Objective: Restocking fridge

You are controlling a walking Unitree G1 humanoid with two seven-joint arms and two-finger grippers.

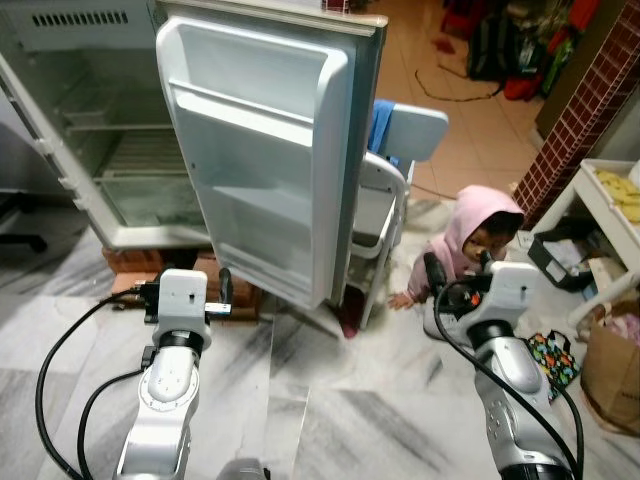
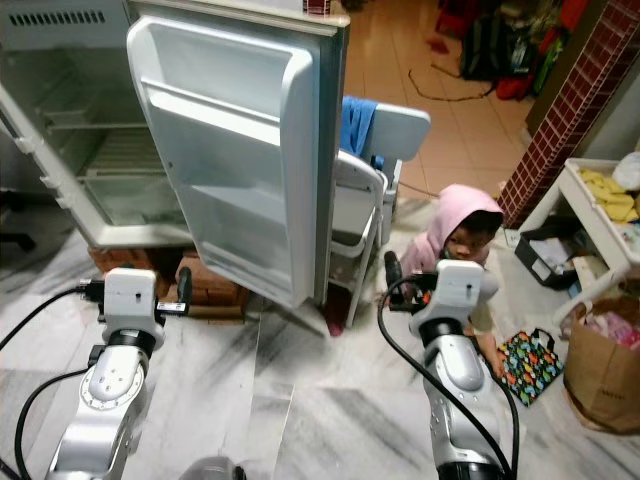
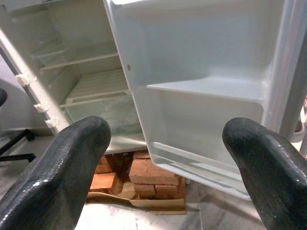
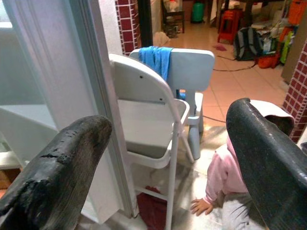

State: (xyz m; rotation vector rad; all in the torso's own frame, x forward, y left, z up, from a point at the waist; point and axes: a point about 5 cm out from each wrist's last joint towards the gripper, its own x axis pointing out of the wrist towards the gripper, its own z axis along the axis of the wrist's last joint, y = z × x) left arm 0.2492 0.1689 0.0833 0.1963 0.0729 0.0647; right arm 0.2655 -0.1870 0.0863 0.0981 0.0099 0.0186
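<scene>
Fridge (image 1: 110, 150): set upright on bricks (image 3: 144, 175) ahead and to the left, cabinet facing the robot, long axis vertical. Door (image 1: 265, 150): swung fully open toward the robot, inner shelves exposed. Left claw (image 1: 195, 290): held before the door's foot, fingers spread wide, nothing gripped. Right claw (image 2: 410, 285): parted wide, nothing held, aimed at a white folding chair (image 4: 144, 120). A person in a pink hood (image 1: 480, 225) is seated on the floor just beyond.
</scene>
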